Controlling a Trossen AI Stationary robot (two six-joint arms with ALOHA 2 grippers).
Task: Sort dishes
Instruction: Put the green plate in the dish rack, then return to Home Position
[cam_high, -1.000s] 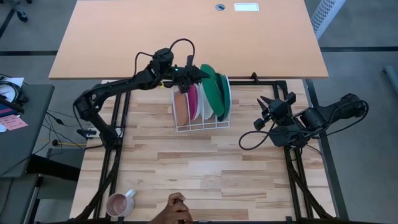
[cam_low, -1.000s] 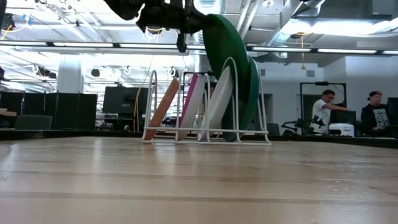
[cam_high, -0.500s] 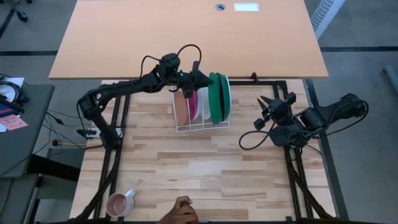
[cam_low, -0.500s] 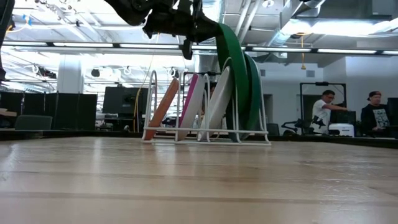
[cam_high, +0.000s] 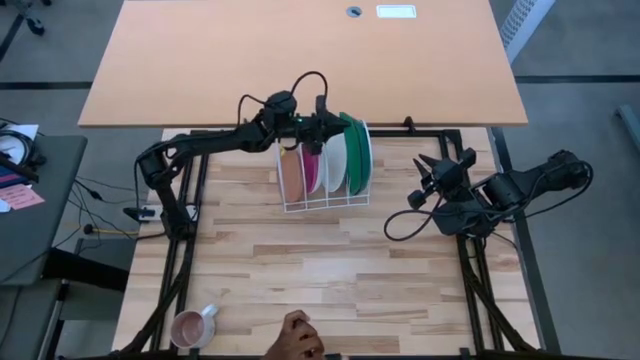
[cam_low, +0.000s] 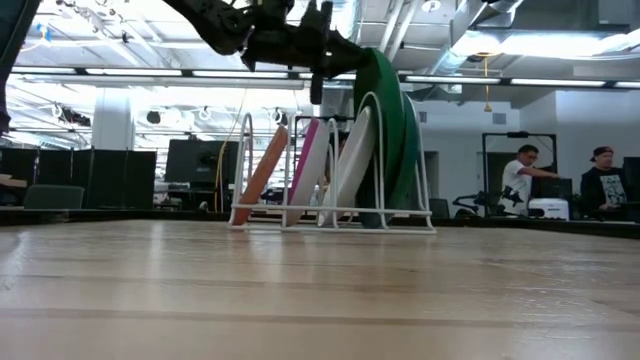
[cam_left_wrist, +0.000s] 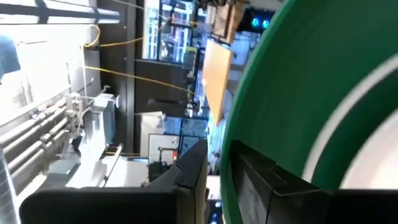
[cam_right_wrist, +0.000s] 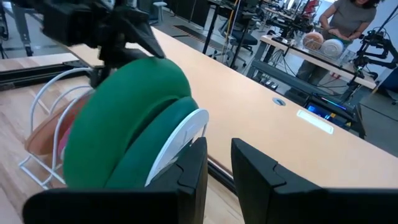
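Observation:
A white wire rack (cam_high: 320, 205) (cam_low: 330, 215) stands at the table's far middle. It holds an orange-brown plate (cam_high: 290, 172), a pink plate (cam_high: 310, 168), a white plate (cam_high: 334, 162) and green plates (cam_high: 349, 150) (cam_low: 385, 120), all on edge in its slots. My left gripper (cam_high: 328, 122) (cam_left_wrist: 219, 152) lies level at the front green plate's top rim, fingers slightly apart with the rim between them. My right gripper (cam_high: 432, 170) (cam_right_wrist: 219, 149) waits at the table's right edge, open on nothing. My left gripper comes level from the table's left, its fingers on either side of the green plate's top rim (cam_left_wrist: 231, 168). Background shows between one finger (cam_left_wrist: 189, 180) and the rim. Whether the other finger touches the plate, I cannot tell. The plate stands on edge in the rack.
A pink mug (cam_high: 190, 327) sits at the near left corner, and a person's hand (cam_high: 295, 340) reaches over the near edge. A second, orange-brown tabletop (cam_high: 300, 60) lies beyond the far edge. People stand in the room beyond (cam_low: 520, 180).
My left gripper has moved toward the table's right edge and down, over the rack. The green plate, first held high and leaning over the other plates, has swung nearly upright and sunk into a rack slot beside the other green plate.

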